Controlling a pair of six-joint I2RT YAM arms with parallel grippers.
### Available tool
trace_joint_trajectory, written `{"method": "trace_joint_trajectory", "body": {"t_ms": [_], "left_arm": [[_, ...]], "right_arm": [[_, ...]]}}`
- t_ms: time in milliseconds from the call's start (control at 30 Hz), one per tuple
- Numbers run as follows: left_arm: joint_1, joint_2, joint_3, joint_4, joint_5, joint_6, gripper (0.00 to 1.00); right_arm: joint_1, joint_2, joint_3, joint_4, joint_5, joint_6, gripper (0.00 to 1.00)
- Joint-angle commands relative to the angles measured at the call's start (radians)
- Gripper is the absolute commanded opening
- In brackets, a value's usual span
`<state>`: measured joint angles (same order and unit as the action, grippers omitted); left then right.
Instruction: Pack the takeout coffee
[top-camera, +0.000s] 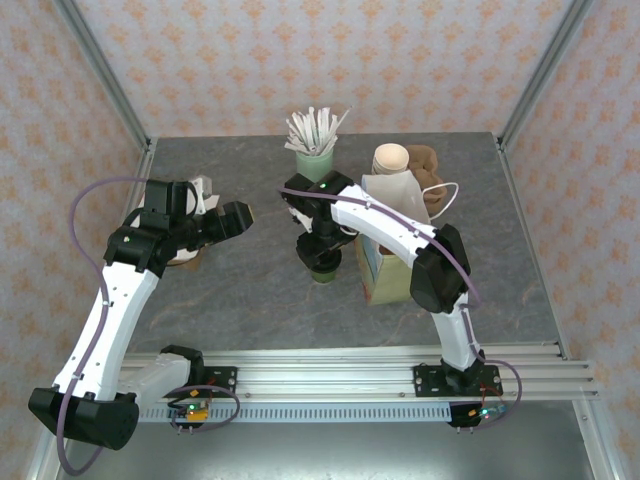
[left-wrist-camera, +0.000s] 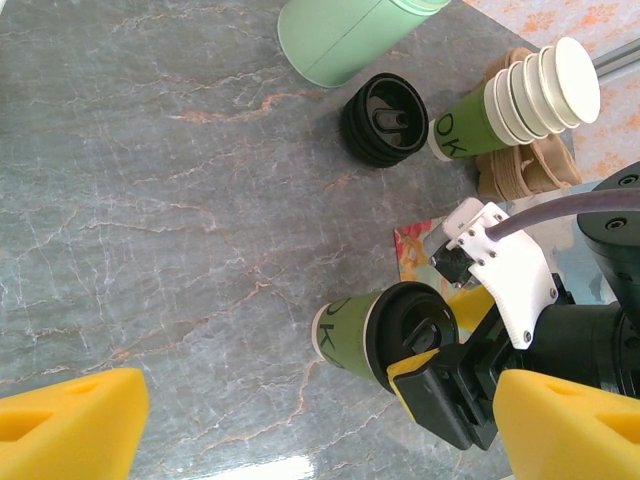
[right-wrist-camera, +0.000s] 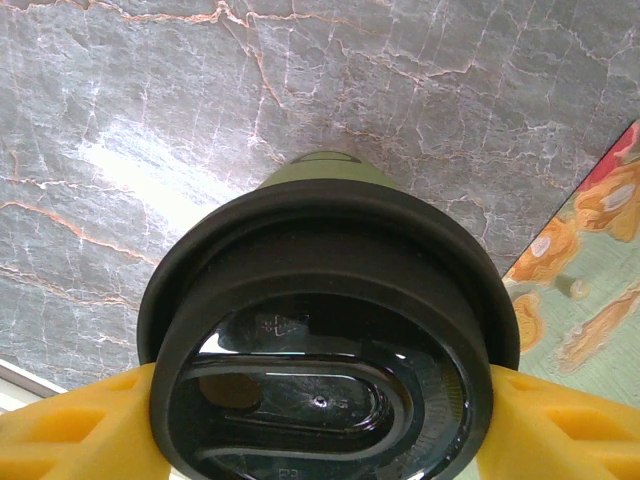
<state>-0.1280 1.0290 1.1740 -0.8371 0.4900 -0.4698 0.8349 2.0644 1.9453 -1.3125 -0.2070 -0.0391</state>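
The takeout coffee is a small green paper cup with a black lid, standing upright on the grey marble table near the middle. My right gripper comes down over it, its yellow fingers pressed against both sides of the lid rim. From the left wrist view the right gripper straddles the lid. My left gripper hovers to the cup's left, open, with nothing between its yellow fingers.
A floral paper bag stands right of the cup. Behind it lie a stack of lidless green cups, brown cup carriers and stacked loose black lids. A pale green mug of white sticks stands at the back.
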Motion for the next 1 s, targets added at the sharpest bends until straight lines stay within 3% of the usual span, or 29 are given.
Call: {"method": "trace_joint_trajectory", "body": {"t_ms": [0, 467, 967], "left_arm": [[0.009, -0.012, 0.000, 0.027, -0.005, 0.012, 0.90], [0.010, -0.006, 0.005, 0.023, -0.032, 0.017, 0.90], [0.009, -0.055, 0.081, -0.043, -0.218, -0.020, 0.90]], "right_arm": [[-0.005, 0.014, 0.011, -0.029, 0.019, 0.001, 0.69], [0.038, -0.017, 0.202, -0.118, -0.003, 0.019, 0.65], [0.108, -0.065, 0.627, -0.214, -0.056, 0.080, 0.62]]}}
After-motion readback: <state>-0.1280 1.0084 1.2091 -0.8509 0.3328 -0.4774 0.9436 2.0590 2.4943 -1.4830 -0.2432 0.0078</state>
